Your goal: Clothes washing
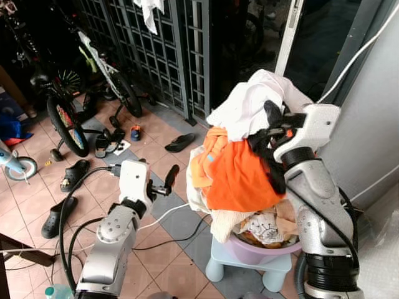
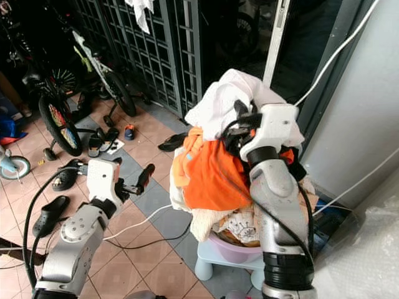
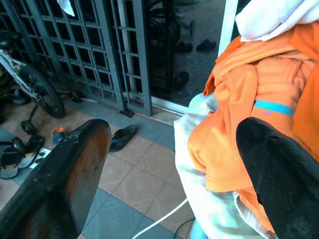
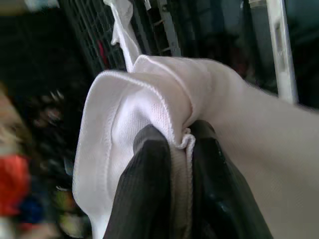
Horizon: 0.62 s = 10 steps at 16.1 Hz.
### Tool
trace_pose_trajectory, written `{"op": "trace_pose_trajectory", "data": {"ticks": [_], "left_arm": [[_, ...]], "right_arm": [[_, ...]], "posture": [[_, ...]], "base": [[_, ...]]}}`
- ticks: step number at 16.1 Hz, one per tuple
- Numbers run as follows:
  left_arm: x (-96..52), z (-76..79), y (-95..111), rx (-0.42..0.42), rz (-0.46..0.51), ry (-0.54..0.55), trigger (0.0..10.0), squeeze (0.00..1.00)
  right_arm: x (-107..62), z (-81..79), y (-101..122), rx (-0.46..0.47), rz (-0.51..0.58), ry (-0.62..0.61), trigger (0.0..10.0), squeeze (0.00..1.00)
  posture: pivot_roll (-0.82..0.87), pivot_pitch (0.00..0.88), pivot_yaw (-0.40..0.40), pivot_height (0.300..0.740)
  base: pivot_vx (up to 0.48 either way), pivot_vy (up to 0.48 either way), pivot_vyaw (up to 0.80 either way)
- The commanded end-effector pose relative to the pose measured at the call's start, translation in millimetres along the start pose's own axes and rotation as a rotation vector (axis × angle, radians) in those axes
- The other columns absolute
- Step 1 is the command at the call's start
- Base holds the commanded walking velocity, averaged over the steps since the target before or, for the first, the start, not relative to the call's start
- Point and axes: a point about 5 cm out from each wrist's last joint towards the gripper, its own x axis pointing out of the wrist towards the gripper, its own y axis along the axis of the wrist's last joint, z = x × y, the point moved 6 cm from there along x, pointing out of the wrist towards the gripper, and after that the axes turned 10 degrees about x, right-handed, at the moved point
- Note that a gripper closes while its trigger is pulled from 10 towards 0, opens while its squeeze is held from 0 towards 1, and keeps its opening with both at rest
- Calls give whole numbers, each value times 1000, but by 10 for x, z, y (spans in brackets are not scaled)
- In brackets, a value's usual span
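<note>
A white garment [image 4: 149,109] was pinched by the right gripper [image 4: 180,144] atop the pile; the left gripper [image 1: 161,182] was held wide at nine o'clock. Most laundry was judged left in the basin [image 1: 249,252].

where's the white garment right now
The white garment sits on top of the laundry pile, above the orange shirt, on the robot's right; the right gripper has its jaws pinched on a fold.
</note>
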Motion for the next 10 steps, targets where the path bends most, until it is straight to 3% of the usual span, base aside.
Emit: {"op": "trace_pose_trajectory", "data": {"ticks": [1,3,4,5,7,10], "left_arm": [[27,-46,12,27,-3,20,10000,0],[30,-56,15,29,-2,25,10000,0],[39,-52,19,21,3,23,10000,0],[43,-49,21,19,6,21,10000,0],[54,-42,25,19,8,17,10000,0],[62,-41,25,19,9,20,10000,0]], "right_arm": [[-24,-217,165,147,24,103,0,0],[-88,-213,191,142,16,123,0,0],[-167,-108,138,-12,-13,101,0,0],[-200,-68,115,-69,-25,92,0,0],[-263,32,68,-344,-48,64,0,0],[-273,122,79,-365,-41,13,0,0]], "posture": [[-43,0,81,740],[-43,0,81,740],[-58,0,84,740],[-58,0,84,740],[-65,0,89,740],[-62,0,90,740]], "base": [[0,0,0],[0,0,0],[0,0,0],[0,0,0],[0,0,0],[0,-207,0]]}}
